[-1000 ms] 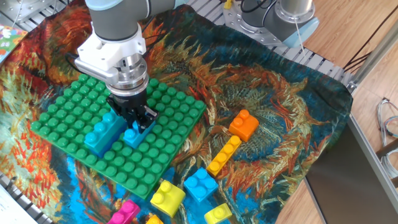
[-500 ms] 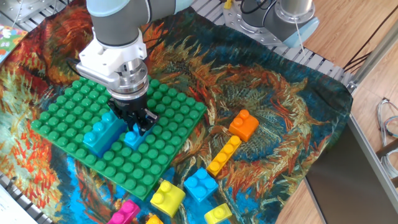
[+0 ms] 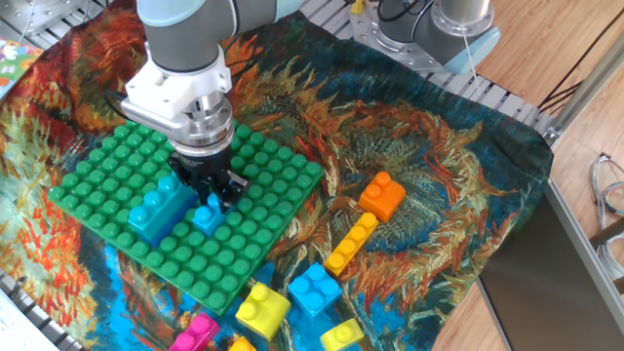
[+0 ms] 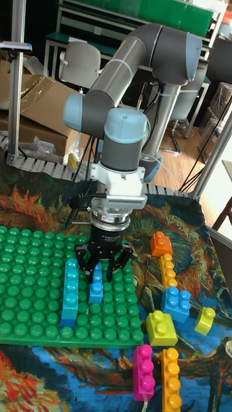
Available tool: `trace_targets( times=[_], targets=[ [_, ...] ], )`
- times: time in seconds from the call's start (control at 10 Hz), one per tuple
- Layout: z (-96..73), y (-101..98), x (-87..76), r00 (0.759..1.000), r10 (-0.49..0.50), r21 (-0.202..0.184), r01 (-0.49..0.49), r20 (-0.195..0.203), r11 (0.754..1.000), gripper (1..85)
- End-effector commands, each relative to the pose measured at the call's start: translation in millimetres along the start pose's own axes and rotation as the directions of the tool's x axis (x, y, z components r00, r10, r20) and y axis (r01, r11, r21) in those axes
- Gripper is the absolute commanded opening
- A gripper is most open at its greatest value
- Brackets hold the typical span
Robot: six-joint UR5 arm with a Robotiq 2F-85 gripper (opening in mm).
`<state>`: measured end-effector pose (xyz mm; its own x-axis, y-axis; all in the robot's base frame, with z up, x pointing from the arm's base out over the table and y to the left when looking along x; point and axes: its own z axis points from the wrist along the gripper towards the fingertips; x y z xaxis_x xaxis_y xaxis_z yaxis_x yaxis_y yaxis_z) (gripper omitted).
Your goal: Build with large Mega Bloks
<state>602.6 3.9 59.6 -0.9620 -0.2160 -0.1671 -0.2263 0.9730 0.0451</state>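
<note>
- The gripper (image 3: 208, 185) hangs straight down over the middle of the green studded plate (image 3: 117, 161). Its jaws are spread wider than the brick beneath them and pinch nothing.
- Directly under it, a small light blue brick (image 3: 208, 216) sits upright on the plate. In the tall fixed view this brick (image 4: 96, 286) shows in the gap below the gripper (image 4: 102, 261), and I cannot tell whether either finger touches it.
- Compared with a second ago, the arm's wrist has shifted a touch toward 6 o'clock in the fixed view. The brick now looks level on the studs rather than crowded by the jaws. Over the last half second, nothing visibly moves.
- My reading is that the placement is done and the brick is released. The next step is probably a clean lift away.
- A long light blue brick (image 4: 69, 290) stands at 9 o'clock of the small one in the tall fixed view, just beside it with a stud row between them.
- The remaining stock lies loose on the patterned cloth (image 3: 429, 146), off the plate's 4 o'clock corner: an orange brick (image 3: 382, 195), a long yellow brick (image 3: 351, 244), a blue square brick (image 3: 314, 289), a yellow square brick (image 3: 263, 307) and a pink brick (image 3: 193, 336).
- With two bricks seated and at least five still loose, the build seems to be at an early stage.
</note>
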Motion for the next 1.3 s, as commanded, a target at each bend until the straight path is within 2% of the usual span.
trace_targets(
  times=[0.0, 0.2, 0.5, 0.6, 0.7, 0.8, 1.2],
  targets=[
    [-5.4, 6.6, -3.6, 1.0, -0.022, -0.022, 0.022, 0.006, 1.0, 49.7],
    [-14.3, 6.1, -5.6, 1.0, -0.025, -0.016, 0.025, -0.008, 1.0, 49.3],
    [-39.2, 2.8, -4.1, 0.999, -0.032, -0.039, 0.03, -0.04, 0.999, 49.0],
    [-39.2, 1.4, -2.9, 0.999, -0.022, -0.033, 0.02, -0.045, 0.999, 44.0],
    [-39.2, -2.5, -0.8, 0.999, -0.005, -0.017, 0.004, -0.054, 1.0, 3.7],
    [-39.3, -2.5, 0.8, 0.998, -0.002, -0.017, 0.001, -0.06, 1.0, 1.3],
    [-39.2, -5.4, 0.7, 0.998, 0.006, -0.005, -0.006, -0.059, 1.0, 1.3]
  ],
)
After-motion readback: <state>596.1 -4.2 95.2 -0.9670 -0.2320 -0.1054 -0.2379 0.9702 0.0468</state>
